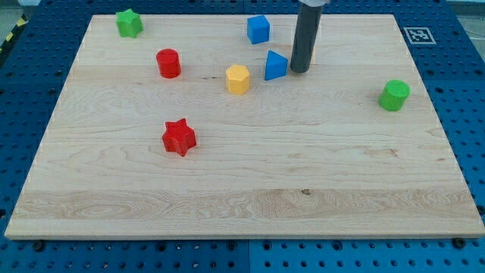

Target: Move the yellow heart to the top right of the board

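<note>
The yellow heart is mostly hidden behind my rod; the other yellow block [238,79] looks like a hexagon and sits at the upper middle of the wooden board [242,189]. My rod comes down from the view's top, and my tip [299,70] rests on the board just right of a blue triangle block [276,66]. The tip is close to the triangle; I cannot tell if they touch. The yellow hexagon lies left of the blue triangle, about two block widths from my tip.
A blue cube [258,29] sits near the top edge, left of the rod. A red cylinder [168,63] and a red star [179,137] are at the left. A green star [129,23] is at the top left corner. A green cylinder [394,95] is at the right.
</note>
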